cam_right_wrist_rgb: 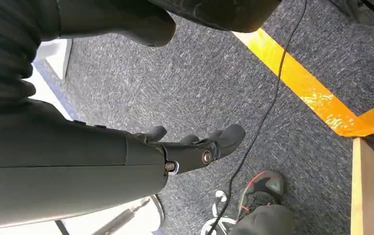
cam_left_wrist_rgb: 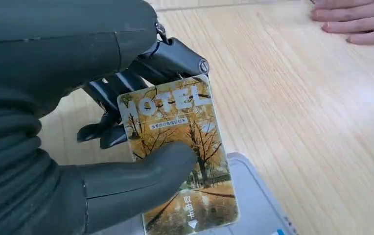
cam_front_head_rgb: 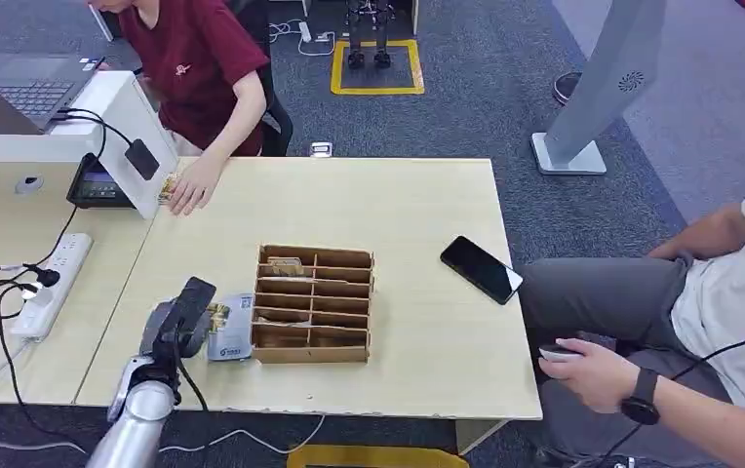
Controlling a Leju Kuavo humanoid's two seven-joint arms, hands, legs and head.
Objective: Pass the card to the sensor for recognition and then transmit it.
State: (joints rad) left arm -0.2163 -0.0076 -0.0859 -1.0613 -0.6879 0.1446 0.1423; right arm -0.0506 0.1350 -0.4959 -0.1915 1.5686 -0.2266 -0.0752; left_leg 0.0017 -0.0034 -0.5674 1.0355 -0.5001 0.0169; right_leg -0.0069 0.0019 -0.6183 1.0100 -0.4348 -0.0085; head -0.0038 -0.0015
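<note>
My left hand [cam_front_head_rgb: 181, 320] hangs over the table's near left part, just left of the wooden card rack [cam_front_head_rgb: 314, 303]. It pinches a hotel card [cam_left_wrist_rgb: 177, 152] printed with yellow autumn trees between thumb and fingers; a sliver of the card [cam_front_head_rgb: 218, 316] shows beside the hand. Below the hand lies the sensor, a grey-blue card reader [cam_front_head_rgb: 231, 338]. A dark device stands at the far left by a person's hand [cam_front_head_rgb: 191, 185]. My right hand [cam_right_wrist_rgb: 195, 147] hangs beside the table above the carpet, its fingers apart and holding nothing.
A black phone [cam_front_head_rgb: 481, 269] lies right of the rack. A power strip [cam_front_head_rgb: 52, 283] with cables and a laptop [cam_front_head_rgb: 27, 93] sit on the left desk. One person sits across the table; another sits at the right, holding a mouse [cam_front_head_rgb: 561, 353].
</note>
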